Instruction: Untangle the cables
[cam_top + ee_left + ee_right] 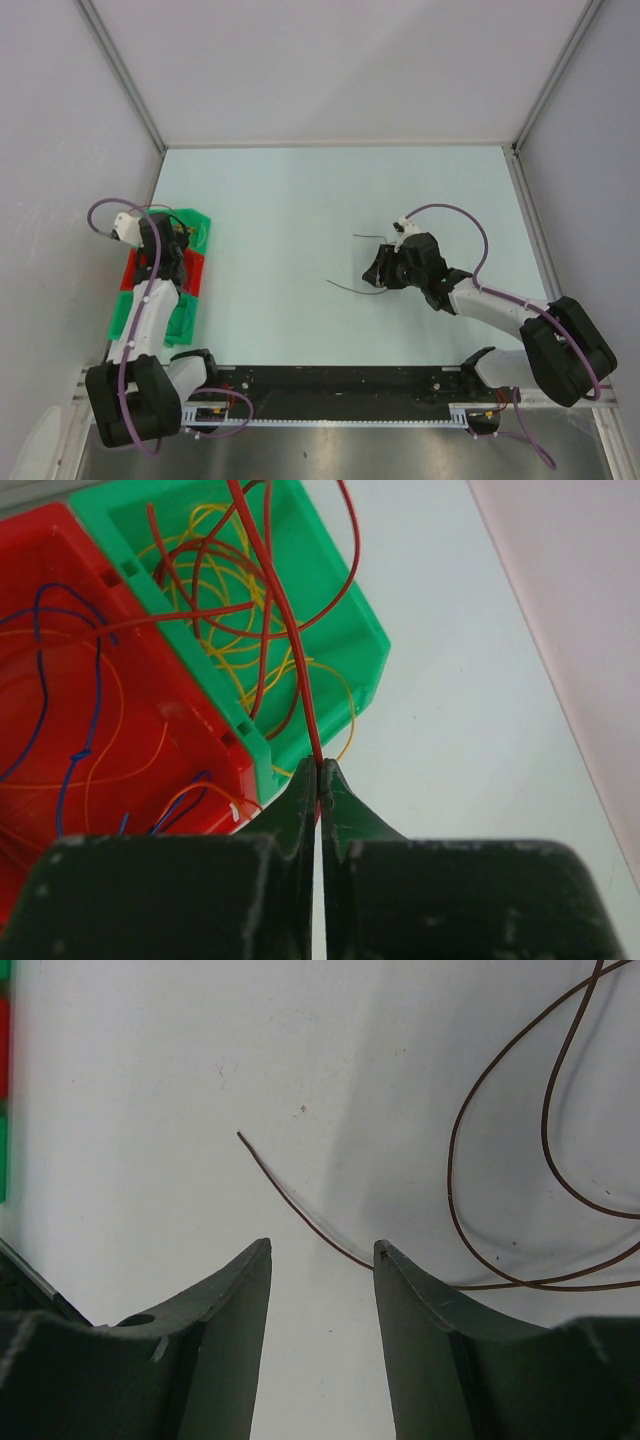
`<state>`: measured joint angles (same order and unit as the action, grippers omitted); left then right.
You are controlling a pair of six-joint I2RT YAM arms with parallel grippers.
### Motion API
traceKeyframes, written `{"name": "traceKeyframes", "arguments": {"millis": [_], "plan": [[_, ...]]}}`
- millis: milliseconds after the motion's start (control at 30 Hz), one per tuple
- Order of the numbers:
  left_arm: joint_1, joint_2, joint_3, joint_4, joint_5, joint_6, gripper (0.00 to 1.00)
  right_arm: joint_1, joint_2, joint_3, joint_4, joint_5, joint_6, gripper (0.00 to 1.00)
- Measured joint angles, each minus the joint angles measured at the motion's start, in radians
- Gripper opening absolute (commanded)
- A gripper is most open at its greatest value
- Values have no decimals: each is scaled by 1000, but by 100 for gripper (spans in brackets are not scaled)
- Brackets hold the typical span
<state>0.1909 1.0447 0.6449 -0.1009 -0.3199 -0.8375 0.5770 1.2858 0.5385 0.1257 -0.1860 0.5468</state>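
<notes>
Pale table [300,200], grey walls, bins [195,262] left.

From overhead the left arm covers much of the green bin [196,228] and the red bin [195,275], and their wires are too thin to see. In the right wrist view, the maroon cable [500,1170] runs off the right edge.

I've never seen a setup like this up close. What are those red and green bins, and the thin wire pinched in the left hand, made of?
The green bin and red bin look like moulded plastic: glossy, uniformly coloured, with slotted rims. The red wire pinched by the left hand appears to be smooth plastic-coated wire, since it holds springy curves; any metal core is hidden.
</notes>
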Motion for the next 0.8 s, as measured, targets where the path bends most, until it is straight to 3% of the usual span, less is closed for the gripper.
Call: {"name": "traceKeyframes", "arguments": {"millis": [400,533,633,667,800], "plan": [[5,72,-51,-52,37,-94,0,-3,5,1,0,0,0,49],[15,141,-53,-51,99,-105,6,-3,5,1,0,1,0,49],[15,140,-58,-57,119,-107,28,-3,5,1,0,2,0,50],[15,132,-58,-59,122,-105,41,-3,5,1,0,2,0,49],[19,29,-71,-72,121,-111,52,-3,5,1,-1,5,0,49]]}}
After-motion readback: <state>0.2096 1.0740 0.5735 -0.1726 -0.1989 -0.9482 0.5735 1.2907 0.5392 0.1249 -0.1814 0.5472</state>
